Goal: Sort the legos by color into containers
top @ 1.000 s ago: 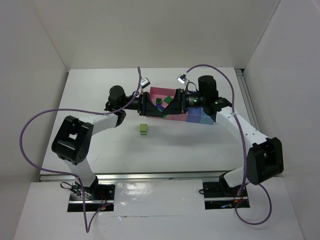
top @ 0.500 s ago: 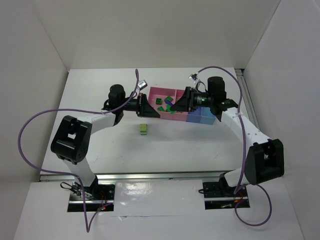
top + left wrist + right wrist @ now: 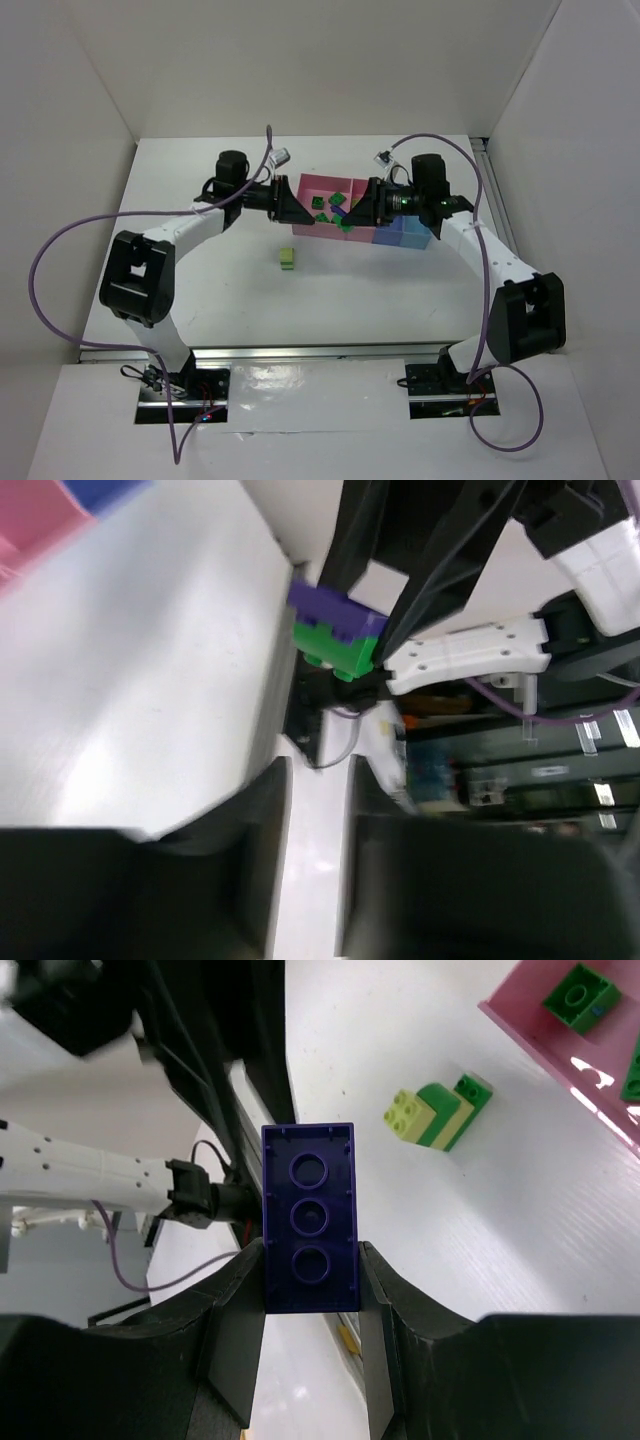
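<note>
Our right gripper [image 3: 310,1260] clamps a purple brick [image 3: 308,1215] with a green brick [image 3: 335,650] stuck beneath, facing our slightly open left gripper [image 3: 318,790], probably so we can separate them.

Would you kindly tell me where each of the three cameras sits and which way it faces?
Top external: fixed above and behind the arms, looking down on the white table; both arms show whole, bases nearest.
Left wrist: on the left arm, facing rightward over the left fingers, at the purple lego brick in the other arm's grip.
Right wrist: on the right arm, facing leftward; the right fingers clamp that brick, the pink container beyond.
Shared: both wrist views show the purple lego brick.
</note>
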`<state>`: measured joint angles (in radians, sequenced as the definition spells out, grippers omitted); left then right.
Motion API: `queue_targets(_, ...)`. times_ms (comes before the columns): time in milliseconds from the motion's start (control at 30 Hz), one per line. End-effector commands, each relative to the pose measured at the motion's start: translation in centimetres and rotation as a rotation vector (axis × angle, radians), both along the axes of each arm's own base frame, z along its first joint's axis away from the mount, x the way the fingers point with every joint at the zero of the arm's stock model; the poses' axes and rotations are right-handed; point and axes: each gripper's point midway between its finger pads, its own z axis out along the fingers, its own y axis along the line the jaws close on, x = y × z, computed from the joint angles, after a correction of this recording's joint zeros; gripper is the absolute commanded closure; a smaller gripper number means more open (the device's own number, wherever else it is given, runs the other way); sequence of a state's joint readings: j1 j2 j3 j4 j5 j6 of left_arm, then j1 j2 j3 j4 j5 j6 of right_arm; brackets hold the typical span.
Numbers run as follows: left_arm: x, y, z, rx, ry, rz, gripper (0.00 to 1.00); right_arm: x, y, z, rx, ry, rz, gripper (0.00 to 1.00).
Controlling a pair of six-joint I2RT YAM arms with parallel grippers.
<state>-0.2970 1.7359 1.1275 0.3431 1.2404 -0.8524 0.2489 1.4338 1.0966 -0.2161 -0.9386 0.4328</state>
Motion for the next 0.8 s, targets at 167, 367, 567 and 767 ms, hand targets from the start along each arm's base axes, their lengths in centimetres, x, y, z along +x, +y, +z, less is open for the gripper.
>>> queue_targets(167,4.3,4.7,2.0,0.238,-0.164,0.193,0.46,0.5,-0.3,-3.2,-0.199,0.027,-0.033,0.85)
queue_targets(367,6.0,7.4,-4.5,0.634,-0.043,0.388,0.5,0.0,0.6,-12.3,-0.599,0.096,-0.142,0.85)
queue_targets(567,6.1,8.7,-5.2,0.689,-0.019,0.485,0.53,0.5,3.1,-16.0,-0.649,0.069,-0.227,0.79)
queue_targets(767,6.8,9.8,-5.1,0.736,-0.044,0.557,0.5,0.1,2.8,-18.9,-0.754,0.003,-0.278,0.4)
